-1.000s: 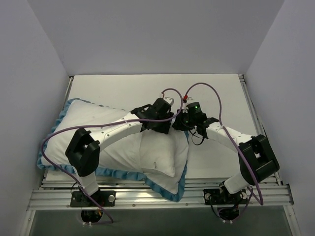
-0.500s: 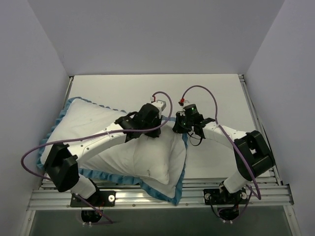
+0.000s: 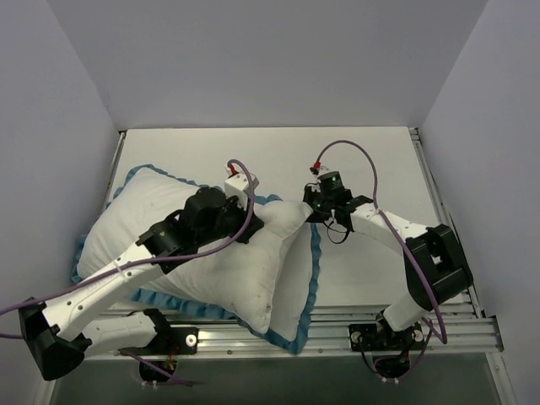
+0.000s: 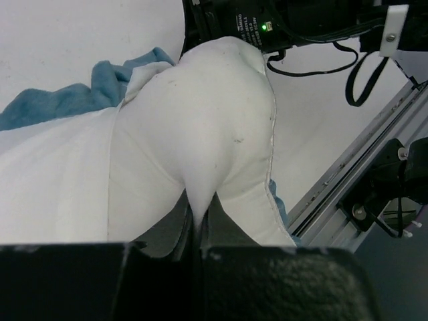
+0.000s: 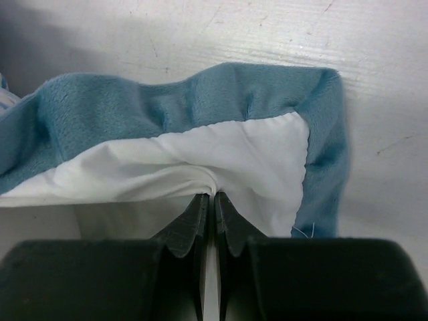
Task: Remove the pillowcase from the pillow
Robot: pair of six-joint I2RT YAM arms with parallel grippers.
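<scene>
The plump white pillow lies partly inside the pillowcase, whose white reverse faces up with blue ruffled trim round it. My left gripper is shut on a pinch of the pillow's white fabric, raised into a hump; its jaws are closed tight. The pillowcase's hem and blue trim lie to the left of that hump. My right gripper is shut on the pillowcase's white fabric by its blue-trimmed corner, low on the table. The patterned front is hidden.
The white table stretches beyond the pillow. Metal rails run along the near edge and the right side. Walls close in the left, back and right. Purple cables loop over both arms.
My left arm has drawn back to the left with its pinch of pillow, pulling the pillow's right end up and further out of the case. My right gripper has kept its hold in place.
</scene>
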